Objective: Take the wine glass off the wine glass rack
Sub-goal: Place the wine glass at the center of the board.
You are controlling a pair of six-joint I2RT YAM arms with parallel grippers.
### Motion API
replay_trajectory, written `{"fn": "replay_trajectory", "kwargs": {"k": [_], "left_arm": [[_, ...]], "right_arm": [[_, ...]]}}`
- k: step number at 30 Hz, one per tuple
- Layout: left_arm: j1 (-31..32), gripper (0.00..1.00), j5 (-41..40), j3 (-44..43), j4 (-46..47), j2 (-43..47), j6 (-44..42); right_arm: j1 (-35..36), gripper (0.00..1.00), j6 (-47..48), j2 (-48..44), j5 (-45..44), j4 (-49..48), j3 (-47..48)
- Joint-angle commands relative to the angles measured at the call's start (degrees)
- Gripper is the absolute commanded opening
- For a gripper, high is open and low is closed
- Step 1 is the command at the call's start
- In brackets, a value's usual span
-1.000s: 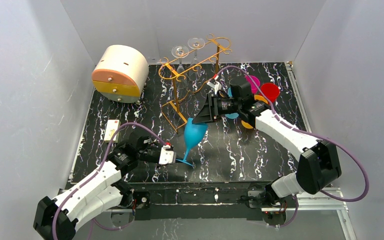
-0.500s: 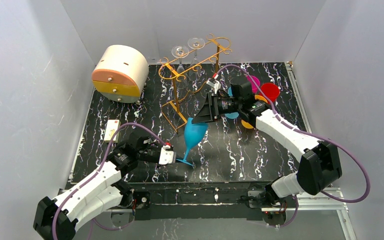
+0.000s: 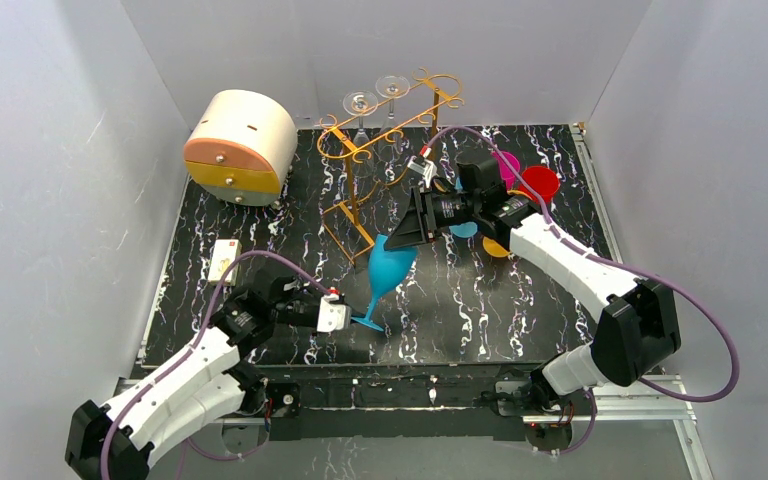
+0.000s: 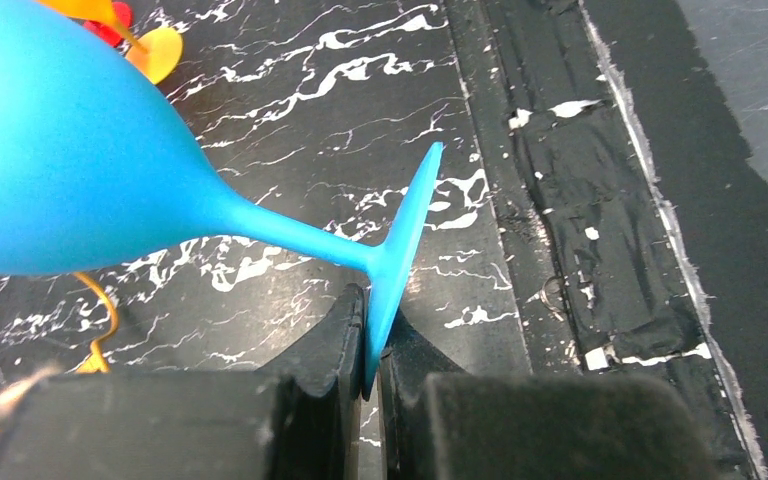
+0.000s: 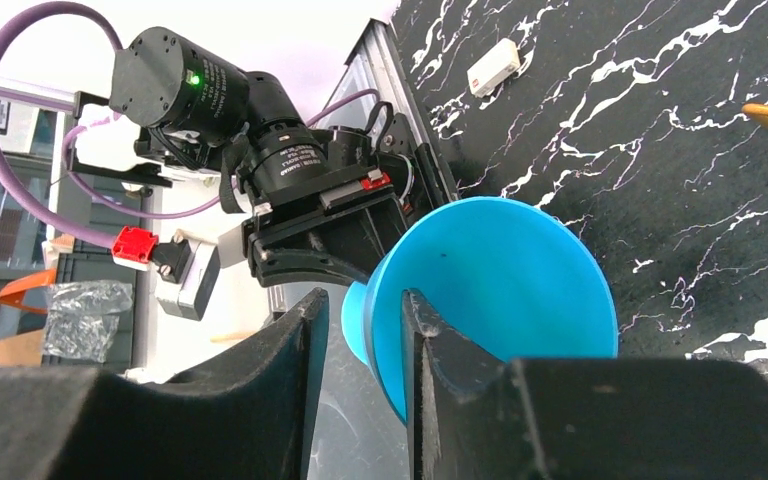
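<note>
Black white-veined marble worktop [image 3: 480,300], grey walls. Blue wine glass [image 3: 385,275] tilted beside wine glass rack [image 3: 385,150], off it. Left pincer [image 4: 370,355] clamps its foot; right pincer [image 5: 355,340], part open, straddles its rim.

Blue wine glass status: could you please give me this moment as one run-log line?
blue wine glass: off rack, tilted | left gripper: shut on foot | right gripper: part open around bowl rim

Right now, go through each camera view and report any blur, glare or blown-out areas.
Top external: evenly lit and sharp; the clear glasses on the wine glass rack nearly vanish against the pale wall. Left wrist: the blue wine glass bowl and near fingers are soft. Right wrist: the upper left background is blown out white, fingers blurred.
</note>
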State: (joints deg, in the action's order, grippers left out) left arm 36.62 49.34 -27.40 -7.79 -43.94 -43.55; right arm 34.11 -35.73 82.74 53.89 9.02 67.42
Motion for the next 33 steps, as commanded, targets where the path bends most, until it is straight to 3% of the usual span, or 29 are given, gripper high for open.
{"fn": "replay_trajectory", "kwargs": {"k": [1, 8, 13, 24, 33], "left_arm": [[-0.3, 0.0, -7.8, 1.5, 3.7, 3.2, 1.1], [-0.3, 0.0, -5.2, 1.6, 4.2, 2.3, 1.7], [-0.3, 0.0, -4.1, 1.5, 3.6, 1.4, 1.8], [-0.3, 0.0, -2.4, 0.6, 1.6, -0.6, 1.1], [-0.3, 0.0, -2.7, 0.5, 1.1, -0.4, 0.8]], "right_arm": [[1.7, 0.4, 0.9, -1.9, 4.4, 1.9, 2.4], [3.6, 0.44, 0.1, -0.7, 5.8, 0.6, 2.9], [3.6, 0.4, -0.5, -1.6, 5.2, -1.1, 2.4], [3.6, 0.15, -0.4, -1.8, 4.7, -0.9, 2.4], [3.5, 0.01, 0.3, -2.4, 4.3, 0.0, 2.5]]}}
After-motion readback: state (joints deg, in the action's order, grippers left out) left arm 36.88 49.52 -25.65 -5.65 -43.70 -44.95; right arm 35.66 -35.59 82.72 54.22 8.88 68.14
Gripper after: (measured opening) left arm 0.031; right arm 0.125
